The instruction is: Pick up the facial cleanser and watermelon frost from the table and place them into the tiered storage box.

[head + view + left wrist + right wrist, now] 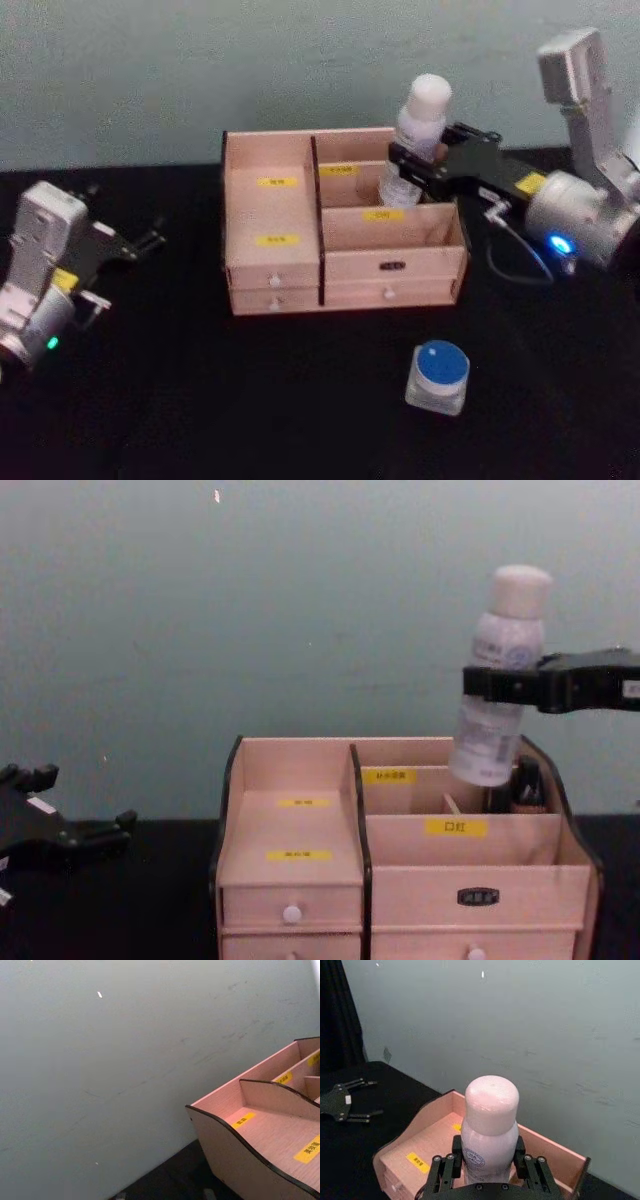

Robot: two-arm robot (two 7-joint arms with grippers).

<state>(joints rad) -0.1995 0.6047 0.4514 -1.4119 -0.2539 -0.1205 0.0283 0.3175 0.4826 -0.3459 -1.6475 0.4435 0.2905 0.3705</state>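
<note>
The light pinkish wooden tiered storage box [275, 270], with dark side edges, yellow labels and small white-knobbed drawers, is standing in the middle of the black-covered table [250, 420]. Over its back right compartment the right gripper [415, 160] is reaching in from the right, its jaws clamped on the facial cleanser [498, 670], a white plastic bottle with a rounded pale cap. The bottle is leaning slightly, with its base dipping to about the level of that compartment's rim. A small dark bottle [527, 785] is standing in the same compartment, just beside the cleanser's base. The cleanser and the compartment's front divider are partly covering it, so its label and lower part cannot be made out. Whether the cleanser's base is touching anything inside cannot be told. The writing on most of the yellow labels is too small to read. A small clear jar with a round blue lid [438, 375], probably the watermelon frost, is sitting on the table in front of the box's right half, well apart from it. The left gripper [370, 1098] is resting low at the table's left side with its jaws apart, well away from the box. A plain pale grey-green wall [200, 70] is rising directly behind the table.
</note>
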